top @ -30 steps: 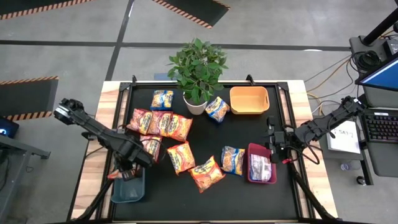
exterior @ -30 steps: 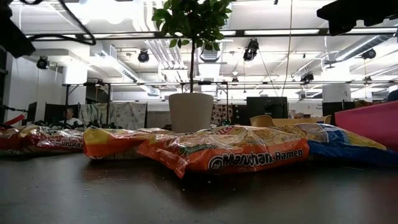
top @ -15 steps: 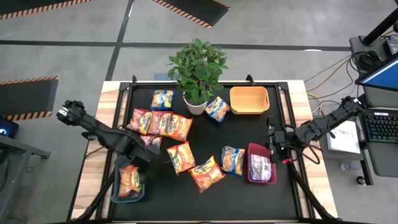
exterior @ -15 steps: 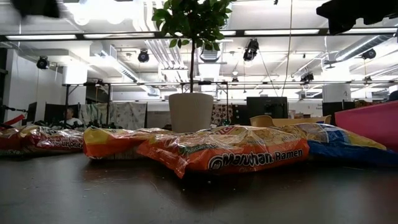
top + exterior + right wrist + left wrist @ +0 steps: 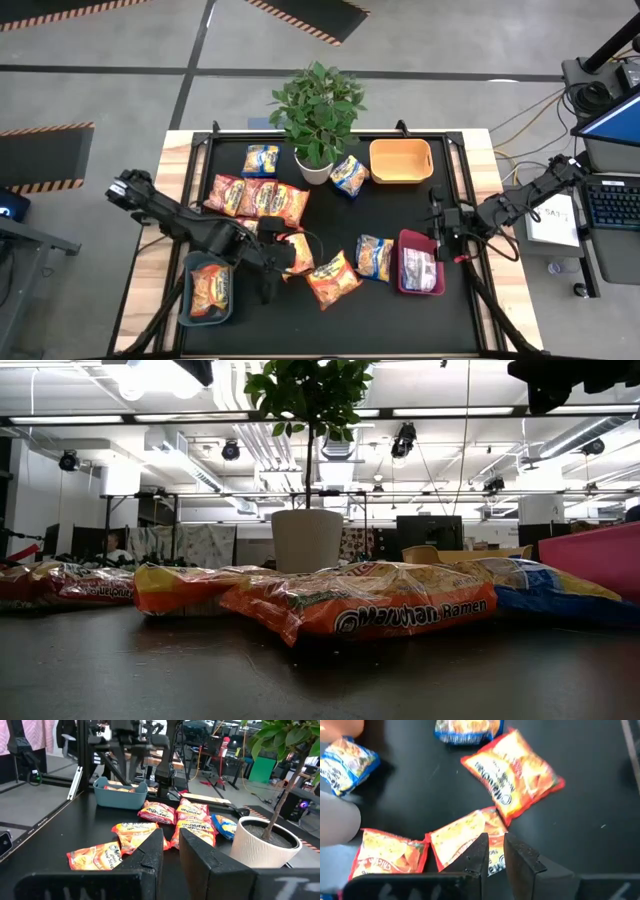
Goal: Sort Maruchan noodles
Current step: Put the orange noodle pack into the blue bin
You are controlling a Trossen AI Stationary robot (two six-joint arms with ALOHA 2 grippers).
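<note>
A: Where is the left gripper (image 5: 283,257)?

B: It is over the black mat (image 5: 390,210), above the orange noodle packet (image 5: 291,251) in the middle of the table. In the left wrist view its two fingers (image 5: 476,854) stand close together with only a thin gap, and nothing is between them.

A: And the right gripper (image 5: 436,222)?

B: It waits at the right side of the mat, just above the red bin (image 5: 418,262). Its fingers are also nearly together and hold nothing.

A: Where are the noodles?

B: One orange packet (image 5: 208,289) lies inside the grey-blue bin (image 5: 189,303) at the front left corner. One pale packet (image 5: 420,268) lies in the red bin. The others are on the mat: a row of red packets (image 5: 256,198) at the left, an orange packet (image 5: 333,279) near the front middle, a blue-and-yellow one (image 5: 375,256) just beside the red bin, another blue-and-yellow one (image 5: 260,159) left of the white plant pot (image 5: 313,168) and one (image 5: 349,175) right of it.

A: And the orange bin (image 5: 401,161)?

B: It stands at the back right, and I see no packet in it.
</note>
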